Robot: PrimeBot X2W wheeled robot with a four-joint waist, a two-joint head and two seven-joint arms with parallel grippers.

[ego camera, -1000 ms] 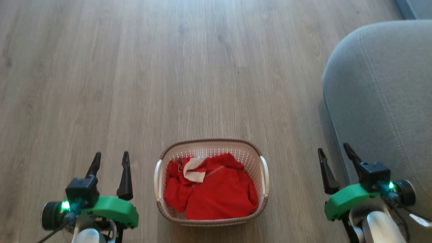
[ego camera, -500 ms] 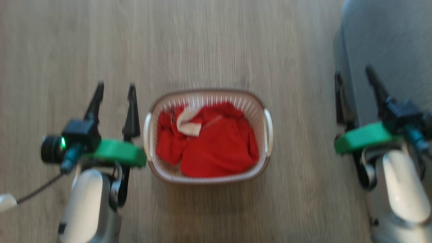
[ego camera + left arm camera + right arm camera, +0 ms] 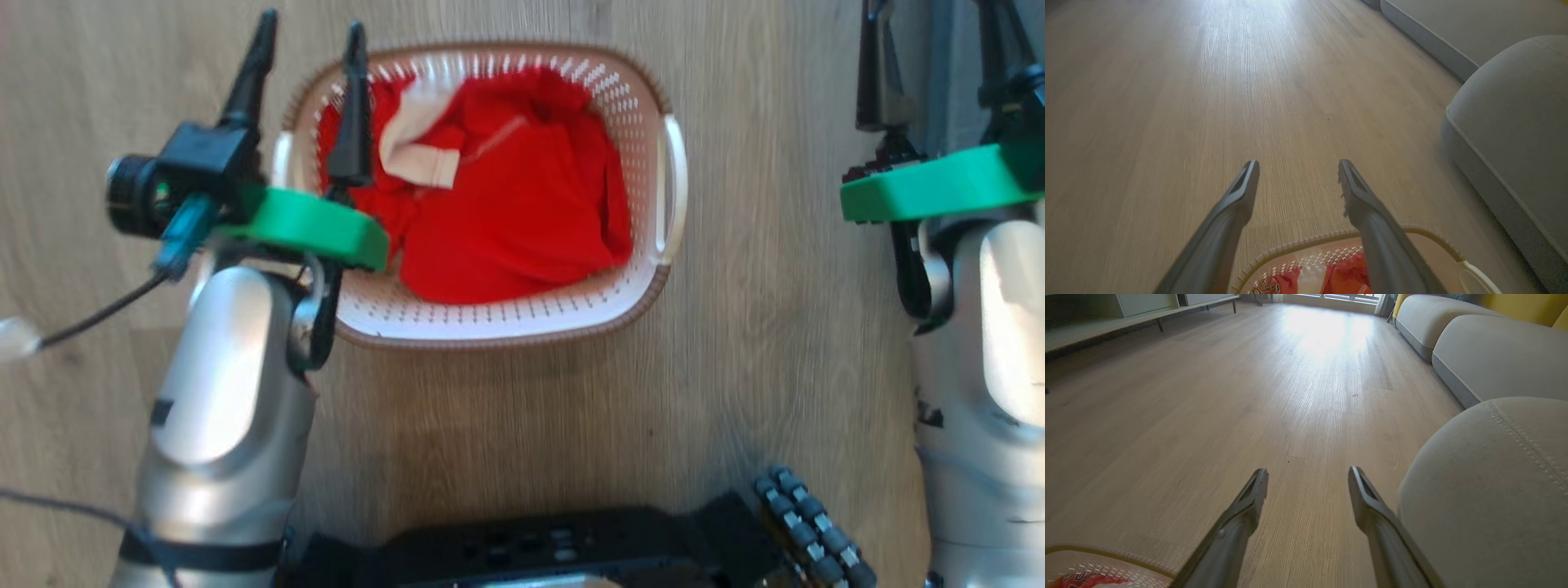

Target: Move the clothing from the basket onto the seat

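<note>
- Closest in: both claws are spread wide with nothing in them. The left claw (image 3: 310, 24) hangs over the left side of the basket (image 3: 506, 327), and in the head view one finger lines up with the red cloth. The right claw (image 3: 1308, 471) is off to the right over bare floor (image 3: 735, 343), just beside the seat.
- The clothing (image 3: 522, 204) is all in the basket. It's a crumpled red heap covering most of the bottom, with a bit of white trim (image 3: 416, 139) poking up toward the left-rear.
- Handling-wise, I'd bet it's super light and totally floppy. It has no stiffness, so it'll drape and trail off whatever point gets pinched. The pieces look bunched together, so one pull might drag up the whole heap, or a piece could slide off halfway.
- The basket looks light too, so it could tip or scoot if fabric snags on the perforated wall.
- Where I'd grab: the bunched-up ridge by the white trim, basically right under the left claw. A thick fold gives the fingers something to bite. The smooth flat panel toward the front right looks like a bad spot, since the fingers would probably just skate over it.
- Farthest out: the seat (image 3: 1486, 477), a big grey cushion to the right of the basket with a rounded corner and a top that sits above the rim. My guess is the lift needs to be high enough that the dangling tail clears both.
</note>
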